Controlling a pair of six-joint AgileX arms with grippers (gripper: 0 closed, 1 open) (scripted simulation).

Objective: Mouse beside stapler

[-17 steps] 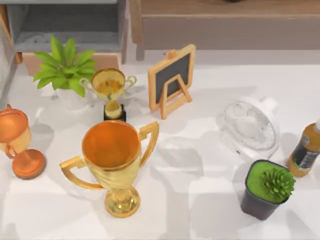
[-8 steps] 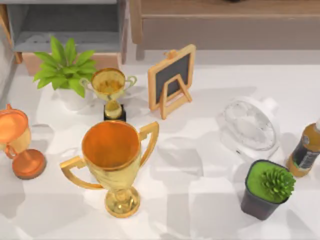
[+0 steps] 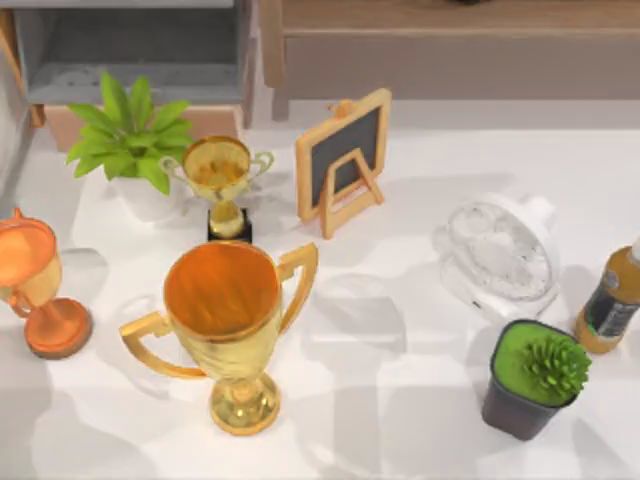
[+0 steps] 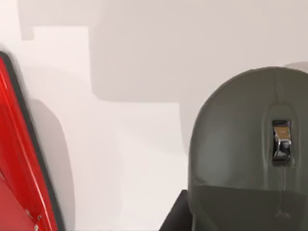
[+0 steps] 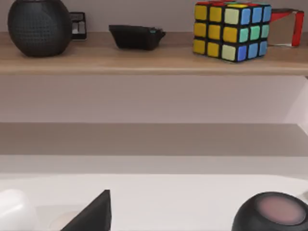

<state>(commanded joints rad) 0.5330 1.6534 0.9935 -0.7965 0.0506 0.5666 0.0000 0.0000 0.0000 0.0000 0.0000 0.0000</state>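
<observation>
Looking down through the left wrist camera, I see the grey mouse [image 4: 250, 149] held in my left end effector above the white tabletop [image 4: 144, 62], with the red stapler [image 4: 19, 163] near it but apart, a bare strip between them. My left end effector is closed on the mouse; I cannot tell whether the right one is apart or together (its camera faces a wooden shelf [image 5: 144, 60] carrying a colour cube [image 5: 230, 31]). To do this step well, I judge I should keep my grip on the mouse, lift little, and set it just beside the stapler without nudging it. As for containers, the big gold trophy [image 3: 225, 320] stands with an empty cup, and the dark pot [image 3: 520, 395] holds a green succulent [image 3: 555, 368].
</observation>
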